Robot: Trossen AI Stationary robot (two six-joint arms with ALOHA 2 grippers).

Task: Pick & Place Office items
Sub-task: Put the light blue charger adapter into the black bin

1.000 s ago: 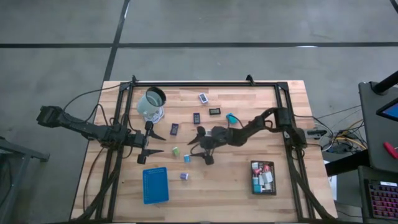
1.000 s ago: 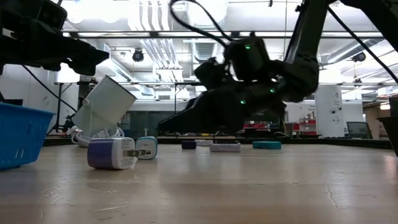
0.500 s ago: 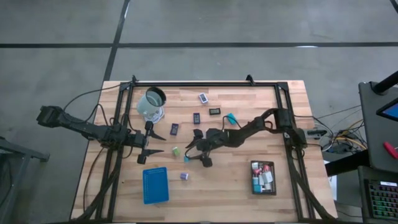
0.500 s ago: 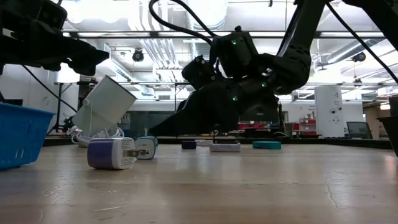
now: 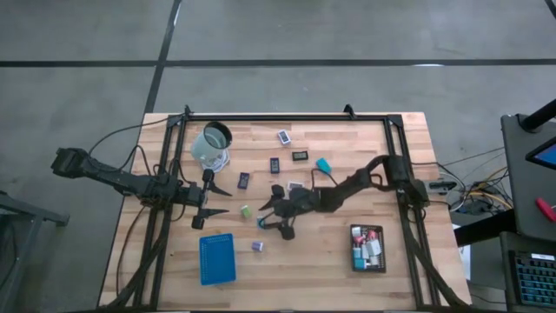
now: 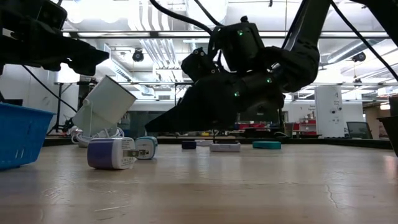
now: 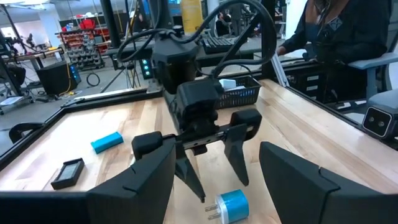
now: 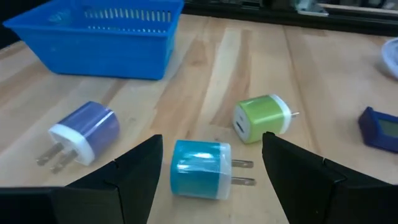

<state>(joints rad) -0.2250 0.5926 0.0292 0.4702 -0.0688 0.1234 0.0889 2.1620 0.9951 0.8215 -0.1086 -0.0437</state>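
The office items lie scattered on the wooden table. A teal plug block (image 8: 199, 169) lies on its side just ahead of and between the fingers of my right gripper (image 8: 212, 142), which is open and apart from it. In the high view this gripper (image 5: 268, 218) is at mid-table over the teal block (image 5: 261, 223). A green block (image 8: 261, 118) and a purple block (image 8: 84, 134) lie close by. Flat dark rectangles (image 5: 274, 164) lie farther back. My left gripper (image 5: 219, 201) waits open at the table's left.
A blue tray (image 5: 217, 258) stands near the front left and a black tray (image 5: 367, 248) with several pieces at the front right. A clear round cup (image 5: 211, 144) lies at the back left. A teal flat piece (image 5: 323, 164) lies behind my right arm.
My right gripper has moved toward the table's left and near edges, closing in on the teal block, and has stayed open. The blocks have not moved.
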